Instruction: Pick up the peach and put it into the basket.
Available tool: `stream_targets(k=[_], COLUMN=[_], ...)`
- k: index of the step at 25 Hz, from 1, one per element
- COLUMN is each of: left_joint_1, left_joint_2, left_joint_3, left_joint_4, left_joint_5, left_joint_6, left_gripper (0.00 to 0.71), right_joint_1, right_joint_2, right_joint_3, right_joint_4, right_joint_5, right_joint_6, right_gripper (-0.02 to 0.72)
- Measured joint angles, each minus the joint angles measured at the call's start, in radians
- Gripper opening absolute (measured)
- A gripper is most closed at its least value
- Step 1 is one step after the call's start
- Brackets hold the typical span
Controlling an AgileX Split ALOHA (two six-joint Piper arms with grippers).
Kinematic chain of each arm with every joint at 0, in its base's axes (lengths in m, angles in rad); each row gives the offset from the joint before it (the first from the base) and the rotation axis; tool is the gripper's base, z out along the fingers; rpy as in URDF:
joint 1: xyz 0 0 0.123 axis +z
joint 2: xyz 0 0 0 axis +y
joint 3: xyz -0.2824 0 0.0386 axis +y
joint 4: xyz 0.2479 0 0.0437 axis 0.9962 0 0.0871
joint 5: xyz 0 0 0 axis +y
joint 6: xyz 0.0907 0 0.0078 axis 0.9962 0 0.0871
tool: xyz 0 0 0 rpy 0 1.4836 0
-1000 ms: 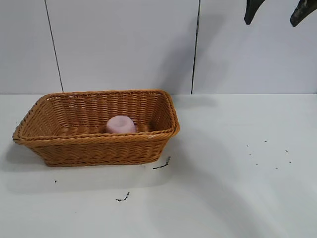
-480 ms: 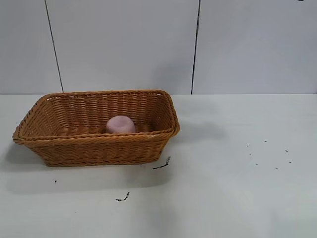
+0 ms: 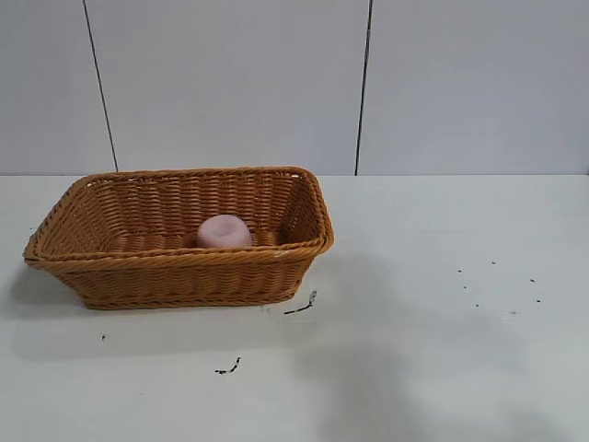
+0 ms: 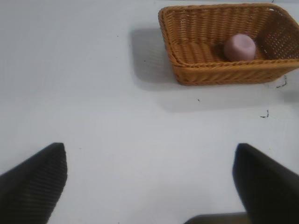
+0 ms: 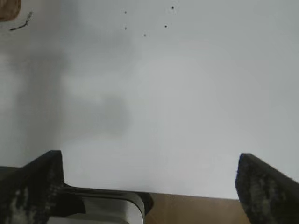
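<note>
The peach (image 3: 224,231) lies inside the basket (image 3: 175,276). Left pincer (image 4: 149,182) hangs wide open, empty, well apart from the basket; right pincer (image 5: 149,186), equally open and empty, hangs over bare worktop (image 3: 442,322).

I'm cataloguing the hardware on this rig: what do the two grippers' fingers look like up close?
Only the fingertips show. The left gripper has two black fingers with a fine ribbed texture, wedge-shaped and tapering. The right gripper has similar dark fingers, but scuffed with pale, worn patches. No cables or markings are visible on either.
</note>
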Motion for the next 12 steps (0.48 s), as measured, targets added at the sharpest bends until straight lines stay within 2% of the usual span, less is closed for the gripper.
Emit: stream_targets(k=[2, 6, 12], left_joint_1=[0.000, 0.000, 0.000], left_joint_2=[0.000, 0.000, 0.000], left_joint_3=[0.000, 0.000, 0.000], left_joint_4=[0.000, 0.000, 0.000], left_joint_5=[0.000, 0.000, 0.000], left_joint_6=[0.000, 0.000, 0.000], left_gripper=[0.693, 0.693, 0.693], right_joint_1=[0.000, 0.000, 0.000], right_joint_2=[-0.097, -0.223, -0.241], right_joint_3=[0.046, 0.062, 0.062], right_joint_4=[0.000, 0.000, 0.000], right_joint_5=[-0.039, -0.051, -0.060], right_joint_6=[0.000, -0.002, -0.002], right_gripper=[0.695, 0.695, 0.695])
